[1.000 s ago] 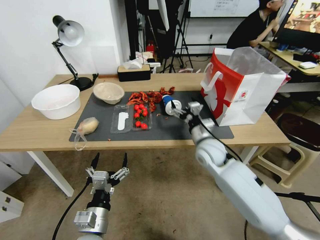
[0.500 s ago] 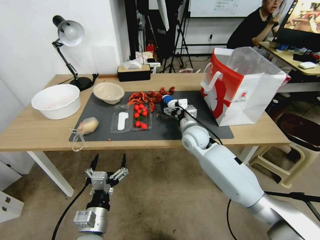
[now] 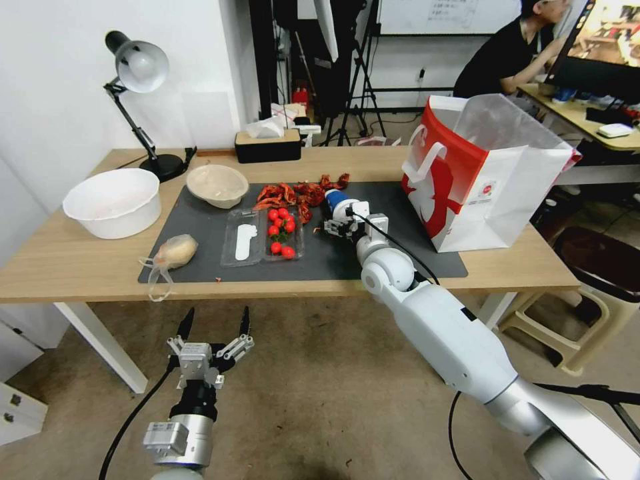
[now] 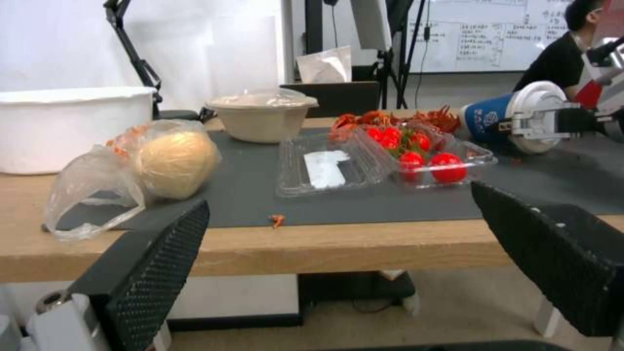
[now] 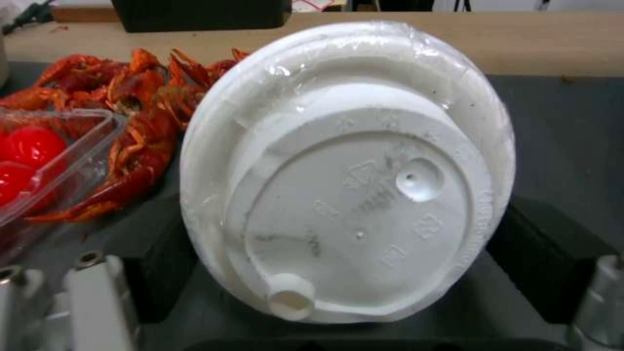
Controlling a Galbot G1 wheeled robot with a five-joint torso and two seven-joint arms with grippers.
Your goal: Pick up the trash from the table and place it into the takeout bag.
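Note:
A blue cup (image 3: 335,199) with a white lid (image 5: 344,170) lies on its side on the dark mat of the table (image 3: 87,267). My right gripper (image 3: 345,220) is at its lid end, and both pads (image 5: 156,273) are closing in on the lid's rim. The cup (image 4: 494,119) still rests on the mat. The takeout bag (image 3: 493,193) stands open at the right of the table. A knotted clear bag (image 3: 175,252) with a beige lump lies at the mat's front left. A beige bowl (image 3: 217,183) sits farther back. My left gripper (image 3: 213,327) hangs open in front of the table's front edge.
A clear tray of cherry tomatoes (image 3: 263,237) and red crayfish shells (image 3: 300,193) lie just left of the cup. A large white bowl (image 3: 113,200), a desk lamp (image 3: 137,67) and a black tissue box (image 3: 267,143) stand behind. A stool (image 3: 587,267) stands at the right.
My right gripper has lowered onto the blue cup's lid and its fingers are starting to close on it. The left arm has barely shifted.

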